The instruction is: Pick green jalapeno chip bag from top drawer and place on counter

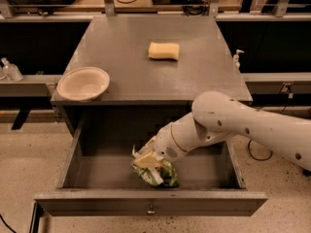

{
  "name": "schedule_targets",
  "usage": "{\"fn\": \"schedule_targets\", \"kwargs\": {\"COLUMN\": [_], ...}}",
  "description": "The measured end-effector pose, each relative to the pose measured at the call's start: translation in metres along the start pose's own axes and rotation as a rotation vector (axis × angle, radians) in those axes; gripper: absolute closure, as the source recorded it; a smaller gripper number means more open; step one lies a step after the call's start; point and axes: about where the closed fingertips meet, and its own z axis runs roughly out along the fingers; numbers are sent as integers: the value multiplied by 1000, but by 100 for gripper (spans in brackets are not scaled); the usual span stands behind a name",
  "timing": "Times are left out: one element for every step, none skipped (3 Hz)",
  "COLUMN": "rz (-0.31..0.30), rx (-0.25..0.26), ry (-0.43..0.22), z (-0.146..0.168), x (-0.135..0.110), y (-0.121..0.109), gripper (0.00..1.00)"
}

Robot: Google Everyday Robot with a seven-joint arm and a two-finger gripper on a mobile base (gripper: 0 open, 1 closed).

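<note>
The green jalapeno chip bag (163, 174) lies crumpled on the floor of the open top drawer (97, 204), near the middle and close to the front panel. My gripper (146, 160) is down inside the drawer, right on the bag's upper left part and covering it. The white arm (243, 125) reaches in from the right, over the drawer's right side. The counter (136, 76) is the dark grey cabinet top directly above and behind the drawer.
A pale yellow sponge (164, 51) lies on the counter at the back centre. A cream bowl (83, 83) sits at the counter's front left corner. The drawer knob (151, 210) is at the front centre. Benches with cables and bottles stand behind and at both sides.
</note>
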Motion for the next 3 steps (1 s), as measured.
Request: {"fn": "schedule_targets", "kwargs": {"rz": [-43,-107,-177], "rx": [77,171,260], "ry": [-61,-106,-115], "z": [-63,-128,-193], "x": [-20,-41,-62], "y": [-15,-29,-38], "gripper": [100,100,100]}}
